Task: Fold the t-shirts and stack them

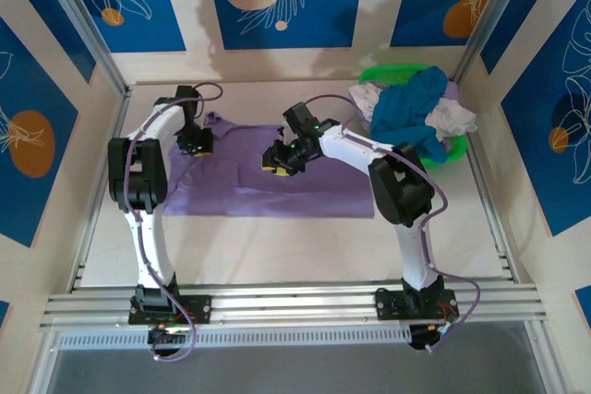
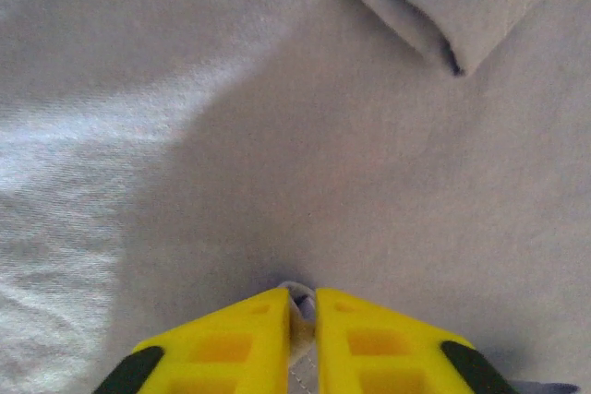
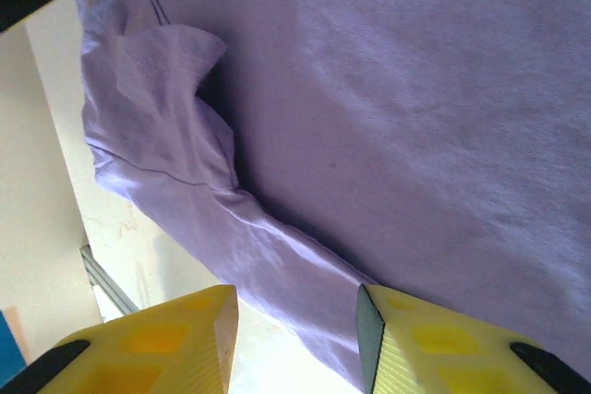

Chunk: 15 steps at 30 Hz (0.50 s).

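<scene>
A lavender-purple cotton t-shirt (image 1: 268,193) lies spread across the middle of the pale table (image 1: 277,251), both arms reaching onto its far half. In the left wrist view the left gripper (image 2: 302,325) has its yellow fingers pressed together on a small tuck of the lavender cloth, low in the frame. A stitched hem fold (image 2: 443,29) sits in the upper right. The right gripper (image 3: 295,320) hangs with its fingers spread apart, holding nothing, with the shirt's rumpled edge running between them.

My worry is that thin pinch on the left. A quick lift could let it slip, or raise one layer alone. If the right fingers close on the bunched edge, the fold could come out crooked.

The overhead view gives the whole layout but hides both grips; the wrist views settle those. Only from above do you see the green plastic basket (image 1: 392,73) at the upper right, heaped with a teal-blue shirt (image 1: 416,110) and white shirts (image 1: 454,119).
</scene>
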Available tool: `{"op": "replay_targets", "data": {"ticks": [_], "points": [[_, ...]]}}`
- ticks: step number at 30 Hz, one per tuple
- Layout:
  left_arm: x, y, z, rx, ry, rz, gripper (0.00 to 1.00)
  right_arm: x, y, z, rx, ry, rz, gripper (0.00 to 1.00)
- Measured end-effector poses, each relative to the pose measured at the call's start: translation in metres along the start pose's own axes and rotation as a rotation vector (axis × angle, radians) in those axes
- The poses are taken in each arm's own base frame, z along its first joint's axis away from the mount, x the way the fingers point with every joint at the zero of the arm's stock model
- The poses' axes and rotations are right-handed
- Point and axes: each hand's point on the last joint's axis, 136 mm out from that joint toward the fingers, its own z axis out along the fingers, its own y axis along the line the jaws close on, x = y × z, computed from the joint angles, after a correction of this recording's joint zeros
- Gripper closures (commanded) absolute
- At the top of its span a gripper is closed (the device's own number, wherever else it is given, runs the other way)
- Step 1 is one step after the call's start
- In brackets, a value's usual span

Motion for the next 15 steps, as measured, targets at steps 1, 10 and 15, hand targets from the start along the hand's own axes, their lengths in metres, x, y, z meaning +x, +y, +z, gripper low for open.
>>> {"op": "replay_targets", "data": {"ticks": [1,10,15], "points": [[0.001,0.001,0.001,-0.001,0.004,0.000,0.95,-0.001,0.002,0.001,-0.009,0.001,0.004,0.59],[0.005,0.014,-0.001,-0.001,-0.009,-0.012,1.00,-0.019,0.018,0.027,-0.095,0.016,0.024,0.59],[0.002,0.022,-0.027,0.007,-0.085,-0.032,1.00,-0.023,0.021,0.054,-0.127,0.054,0.056,0.59]]}}
